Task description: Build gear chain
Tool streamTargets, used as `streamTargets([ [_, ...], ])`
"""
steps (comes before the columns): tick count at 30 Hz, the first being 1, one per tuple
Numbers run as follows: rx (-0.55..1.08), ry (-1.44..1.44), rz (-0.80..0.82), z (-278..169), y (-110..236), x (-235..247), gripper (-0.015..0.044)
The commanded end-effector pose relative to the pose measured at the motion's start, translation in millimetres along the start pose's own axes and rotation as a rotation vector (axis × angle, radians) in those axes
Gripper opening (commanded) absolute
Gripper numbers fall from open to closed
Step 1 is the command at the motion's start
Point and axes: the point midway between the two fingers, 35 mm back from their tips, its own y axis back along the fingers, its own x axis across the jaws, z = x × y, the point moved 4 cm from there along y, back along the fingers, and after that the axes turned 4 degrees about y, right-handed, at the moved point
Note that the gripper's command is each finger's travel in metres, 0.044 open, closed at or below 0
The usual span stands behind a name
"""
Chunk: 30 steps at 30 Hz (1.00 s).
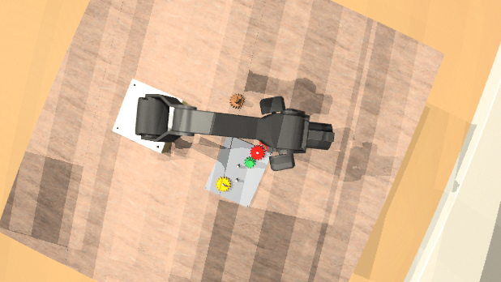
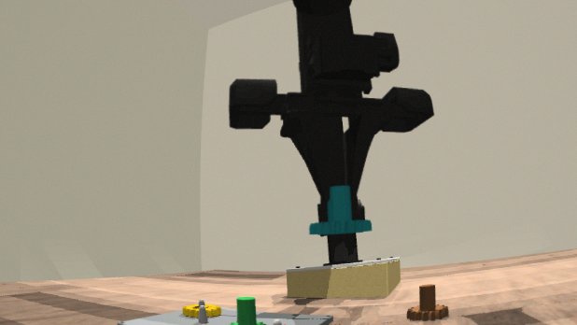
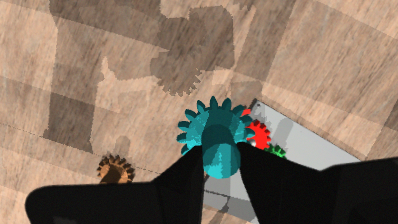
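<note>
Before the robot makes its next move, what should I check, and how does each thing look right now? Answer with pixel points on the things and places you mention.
1. Gripper (image 1: 321, 135) (image 2: 342, 219) (image 3: 219, 151) has hold of the teal gear (image 2: 340, 207) (image 3: 221, 161): ok.
2. Teal gear raised clear of the table: ok.
3. Green gear (image 1: 250, 162) (image 2: 246, 310) (image 3: 278, 151) standing on the board (image 1: 219, 174) (image 2: 154, 319) (image 3: 310, 135), next to the red gear (image 1: 255, 151) (image 3: 259, 136): ok.
4. Green gear pressed fully flat: cannot tell.
5. Pegs free for the teal gear: ok, two bare ones show from above.
6. Chain reaching the yellow gear (image 1: 224, 182) (image 2: 202, 310): not ok, a gap remains.
</note>
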Motion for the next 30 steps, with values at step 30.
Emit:
streamTargets([
  [30,-0.002,-0.004,0.001,-27,12,-23,0.0000],
])
